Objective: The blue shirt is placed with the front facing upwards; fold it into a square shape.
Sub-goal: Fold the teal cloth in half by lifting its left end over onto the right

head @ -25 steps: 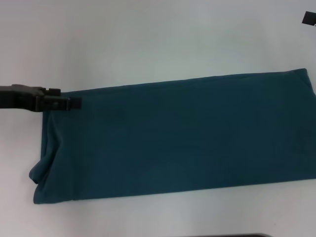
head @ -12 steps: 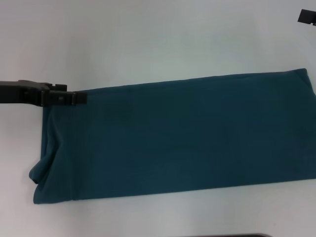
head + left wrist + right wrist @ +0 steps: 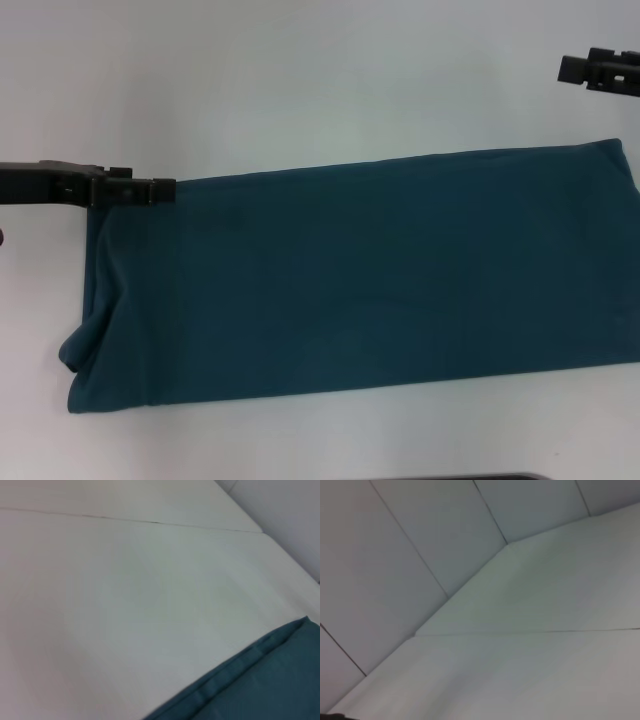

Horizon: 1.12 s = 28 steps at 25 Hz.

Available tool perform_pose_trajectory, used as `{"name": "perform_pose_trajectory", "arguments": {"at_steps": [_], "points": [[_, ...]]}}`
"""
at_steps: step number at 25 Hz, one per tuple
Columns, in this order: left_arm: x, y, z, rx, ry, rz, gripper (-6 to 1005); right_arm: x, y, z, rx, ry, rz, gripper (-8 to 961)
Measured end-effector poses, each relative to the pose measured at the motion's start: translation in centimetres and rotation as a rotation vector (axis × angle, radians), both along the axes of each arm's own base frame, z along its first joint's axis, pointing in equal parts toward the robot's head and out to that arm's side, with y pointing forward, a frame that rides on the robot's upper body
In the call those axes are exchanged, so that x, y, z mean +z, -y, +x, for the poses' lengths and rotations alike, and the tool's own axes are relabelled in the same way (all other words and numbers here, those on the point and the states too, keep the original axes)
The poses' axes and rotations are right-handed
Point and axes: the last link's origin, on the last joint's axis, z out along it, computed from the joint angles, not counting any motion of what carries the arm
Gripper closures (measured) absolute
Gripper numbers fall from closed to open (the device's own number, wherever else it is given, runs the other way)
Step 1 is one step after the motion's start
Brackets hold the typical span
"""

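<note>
The blue shirt (image 3: 360, 280) lies flat on the white table (image 3: 300, 80) as a long folded band with its plain side up. Its left end is rumpled, with a fold bulging at the near-left corner. My left gripper (image 3: 163, 189) reaches in from the left and its tip is at the shirt's far-left corner, low over the edge. My right gripper (image 3: 568, 68) pokes in at the far right, beyond the shirt's far edge and apart from it. In the left wrist view the shirt's folded edge (image 3: 250, 680) crosses one corner. No shirt shows in the right wrist view.
The white table (image 3: 125, 605) has a seam (image 3: 150, 521) running across it. The right wrist view shows the table (image 3: 545, 670) meeting pale wall panels (image 3: 420, 530). A dark strip (image 3: 480, 477) lies at the near edge.
My left gripper has slid right and slightly farther back to the shirt's far-left corner. My right gripper has come farther into view from the right. The shirt has not moved.
</note>
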Motion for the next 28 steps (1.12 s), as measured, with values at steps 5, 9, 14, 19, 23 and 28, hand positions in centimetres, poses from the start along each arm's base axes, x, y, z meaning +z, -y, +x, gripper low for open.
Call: {"name": "perform_pose_trajectory", "arguments": {"at_steps": [5,9,14,19,23,28], "points": [[0.1,0.1,-0.1,0.026,-0.008,-0.017,94,-0.3,0.0,0.0,0.009,0.003,0.005,10],[0.6,0.5,-0.7,0.076,-0.078,-0.056,94,-0.7,-0.2,-0.3,0.012,-0.001,0.005,10],[1.7,1.6,-0.8,0.119,-0.135,-0.079,94,-0.8,-0.5,-0.6,0.017,-0.003,0.014,10],[2.8,2.5,-1.0,0.163,-0.15,-0.073,95,-0.7,-0.9,-0.8,0.025,-0.003,0.03,10],[3.2,3.2,-1.2,0.211,-0.174,-0.092,95,-0.6,-1.0,-0.9,0.03,-0.007,0.045,10],[3.0,3.8,-1.4,0.258,-0.197,-0.112,95,-0.5,-1.0,-0.8,0.028,-0.008,0.055,10]]}}
